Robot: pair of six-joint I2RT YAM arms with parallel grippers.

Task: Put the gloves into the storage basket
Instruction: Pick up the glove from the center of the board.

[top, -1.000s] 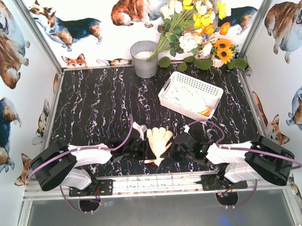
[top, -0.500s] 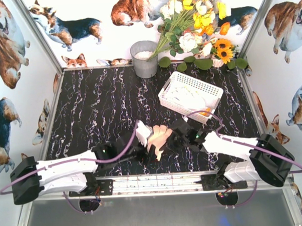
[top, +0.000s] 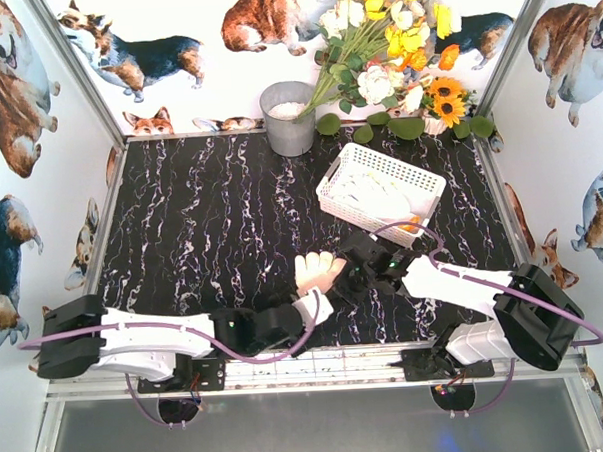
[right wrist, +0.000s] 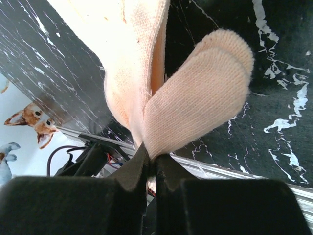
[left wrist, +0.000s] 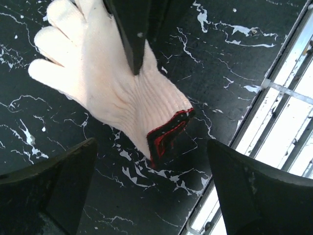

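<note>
Soft, light, floppy glove [top: 316,270]: any pinched fold should hold. Right end effector [right wrist: 150,159] clamps it; left end effector [left wrist: 149,152] gapes empty.

We see bright, even overhead light with barely any shadow, white glare washing out the rail [left wrist: 288,105] right of the left claw [left wrist: 151,171], and the right claw [right wrist: 151,157] itself dark and blurred while the glove [right wrist: 195,93] just ahead of it shows crisp knit.

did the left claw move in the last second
Yes. The left claw backed off the glove toward the near rail, and is now open.
</note>
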